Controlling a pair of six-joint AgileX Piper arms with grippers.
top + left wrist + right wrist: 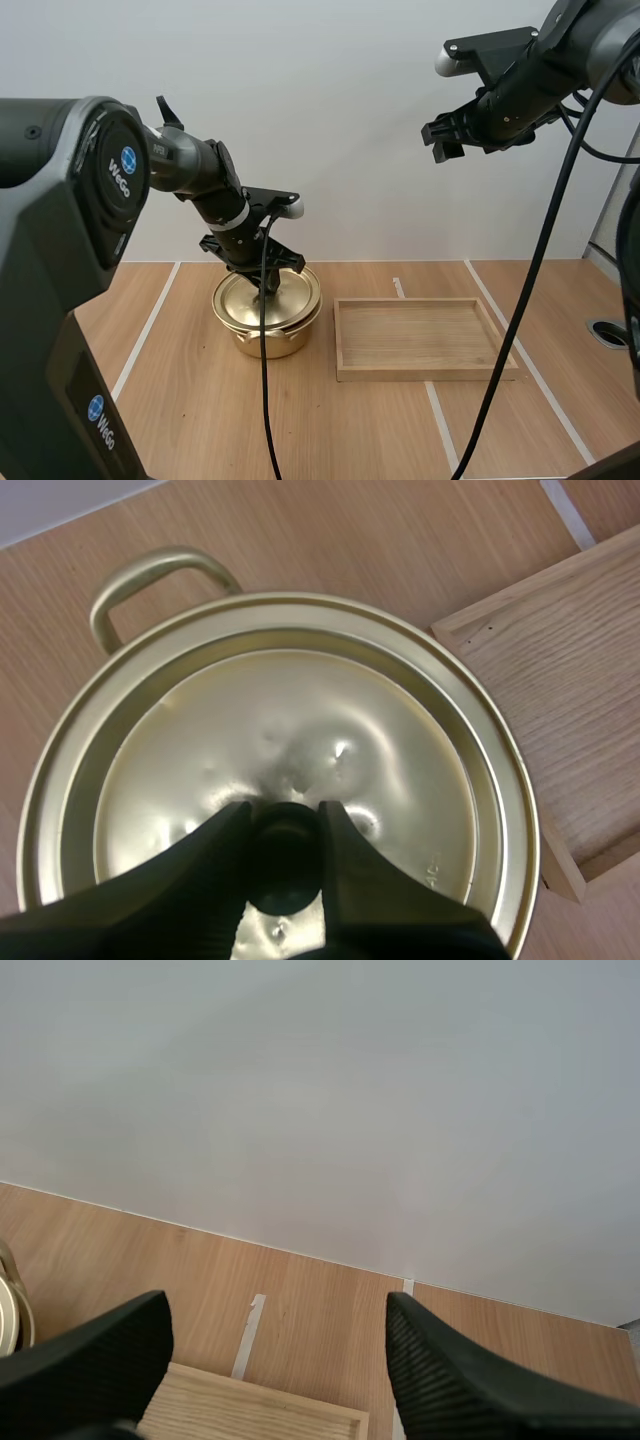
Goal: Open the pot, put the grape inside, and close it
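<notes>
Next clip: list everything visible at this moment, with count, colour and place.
round gold metal pot: one, gold, on the table left of the tray
gold metal lid: one, gold, seated on the pot
black round knob: one, black, lid's centre
shallow rectangular wooden tray: one, light wood, right of the pot
wooden table: one, light brown
white tape lines: several, white, on the table
left tool: one, black, pinching the knob
right tool: one, black, open, raised high
</notes>
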